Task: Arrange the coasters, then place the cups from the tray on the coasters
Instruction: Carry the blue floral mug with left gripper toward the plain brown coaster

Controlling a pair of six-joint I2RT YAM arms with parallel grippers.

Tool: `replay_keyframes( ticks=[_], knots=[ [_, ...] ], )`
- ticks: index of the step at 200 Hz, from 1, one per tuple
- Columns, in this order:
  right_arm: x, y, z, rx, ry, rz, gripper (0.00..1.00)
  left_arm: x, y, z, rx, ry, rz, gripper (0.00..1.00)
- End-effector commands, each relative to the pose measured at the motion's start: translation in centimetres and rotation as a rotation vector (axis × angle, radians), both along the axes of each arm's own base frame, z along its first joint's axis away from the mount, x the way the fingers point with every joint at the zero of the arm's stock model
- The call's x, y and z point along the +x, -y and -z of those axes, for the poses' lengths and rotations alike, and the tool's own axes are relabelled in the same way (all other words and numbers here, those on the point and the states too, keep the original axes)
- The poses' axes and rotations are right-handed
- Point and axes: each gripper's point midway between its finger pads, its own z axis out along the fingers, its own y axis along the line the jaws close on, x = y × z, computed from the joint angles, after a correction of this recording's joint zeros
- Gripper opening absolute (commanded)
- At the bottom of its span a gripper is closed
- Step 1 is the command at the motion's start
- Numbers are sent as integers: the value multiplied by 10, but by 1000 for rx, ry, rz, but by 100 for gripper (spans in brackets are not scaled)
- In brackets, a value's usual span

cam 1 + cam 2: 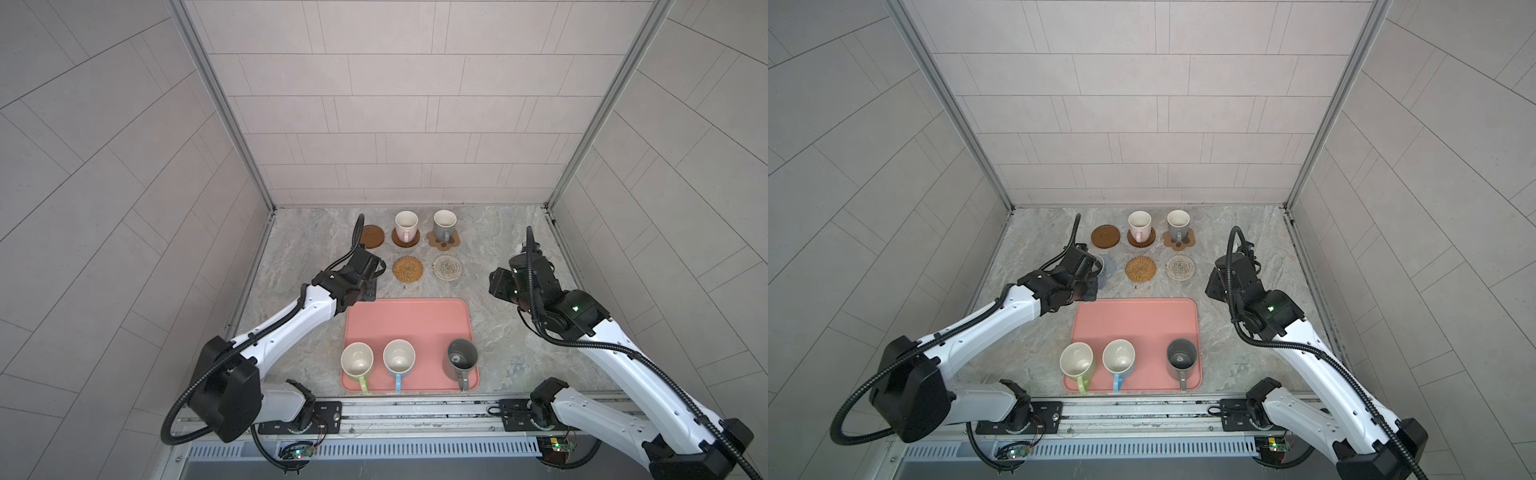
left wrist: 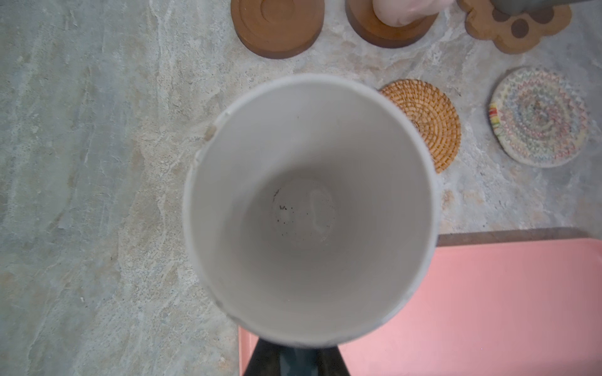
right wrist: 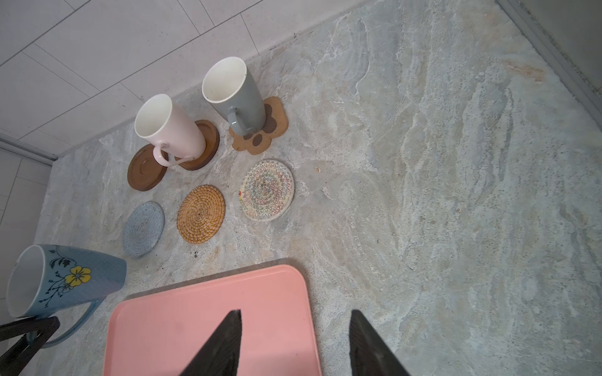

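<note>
My left gripper (image 2: 294,358) is shut on the handle of the blue flowered cup (image 3: 65,280), held off the table beside the grey-blue coaster (image 3: 143,229). The pink cup (image 1: 406,226) stands on a wooden coaster and the grey cup (image 1: 444,224) on the paw coaster (image 1: 444,243). Bare are the other wooden disc (image 1: 371,237), the rattan coaster (image 1: 408,269) and the beige woven coaster (image 1: 448,268). The pink tray (image 1: 407,320) holds the yellow-green (image 1: 357,361), light blue (image 1: 399,357) and dark grey (image 1: 461,355) cups. My right gripper (image 3: 294,325) hangs open over the tray's far right corner.
Grey tiled walls close the marble table (image 1: 511,249) at the back and on both sides. A metal rail (image 1: 415,411) with both arm bases runs along the front edge, just in front of the tray.
</note>
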Motion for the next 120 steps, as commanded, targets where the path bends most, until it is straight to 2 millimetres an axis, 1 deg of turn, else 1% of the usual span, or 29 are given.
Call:
replay_keyframes(
  ticks=[1, 47, 81, 120],
  knots=[
    [-10, 13, 6, -13, -14, 48, 55, 36, 3, -30, -47, 116, -18, 4],
    [-18, 22, 10, -16, -8, 74, 55, 77, -3, -32, -50, 122, -32, 4],
    [-20, 23, 13, -24, -15, 79, 55, 107, -4, -27, -44, 120, -40, 3],
    [-23, 25, 17, -20, -31, 86, 55, 140, -4, -27, -46, 132, -41, 3]
  ],
)
